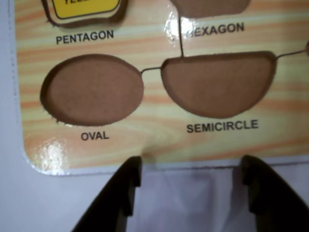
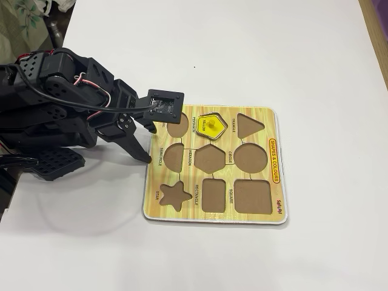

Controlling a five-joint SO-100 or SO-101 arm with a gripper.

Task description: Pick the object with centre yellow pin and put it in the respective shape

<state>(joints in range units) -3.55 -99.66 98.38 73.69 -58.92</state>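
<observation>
Hand (image 1: 189,186) wide and empty at board's (image 2: 274,209) left edge in fixed view; yellow pentagon piece (image 2: 211,124) looks seated in PENTAGON cutout (image 1: 116,18), so back off straight, no snagging.

Board (image 2: 274,159): glossy wood-grain print (glare spots); cutouts (image 1: 94,89) matt brown, rough-edged; gripper (image 1: 188,181) matt black plastic.

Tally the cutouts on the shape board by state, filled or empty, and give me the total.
Filled cutouts: 1, the pentagon cutout holding the yellow pentagon piece
Empty cutouts: 8 (oval, semicircle, hexagon, triangle, circle, star, rectangle, square)
Total: 9 cutouts on the shape board
</observation>
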